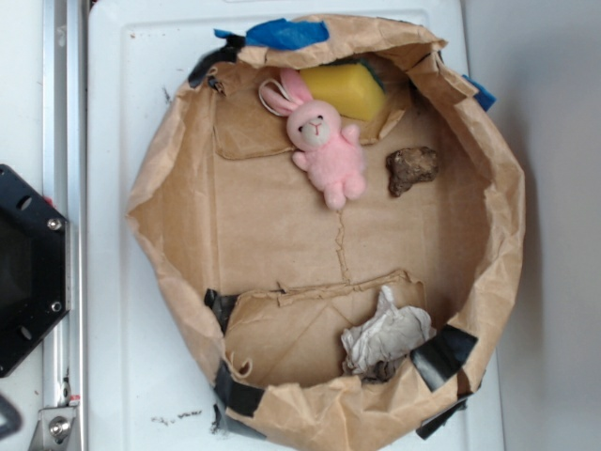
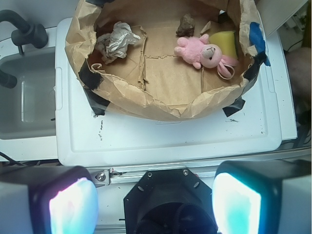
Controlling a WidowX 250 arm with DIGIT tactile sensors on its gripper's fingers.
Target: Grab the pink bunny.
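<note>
The pink bunny (image 1: 324, 146) lies on its back inside a brown paper basin (image 1: 169, 188), near the far rim, its ears against a yellow sponge (image 1: 346, 89). In the wrist view the pink bunny (image 2: 204, 52) shows far off at upper right. My gripper (image 2: 155, 204) is open, its two pads wide apart at the bottom of the wrist view, with nothing between them. It hovers over the robot's black base, well away from the basin. The exterior view does not show the gripper.
A brown lumpy rock (image 1: 411, 168) sits just right of the bunny. A crumpled grey-white rag (image 1: 385, 336) lies in the basin's near part. The basin rests on a white lid (image 1: 122, 85). A black base mount (image 1: 28, 268) and metal rail (image 1: 61, 141) stand at left.
</note>
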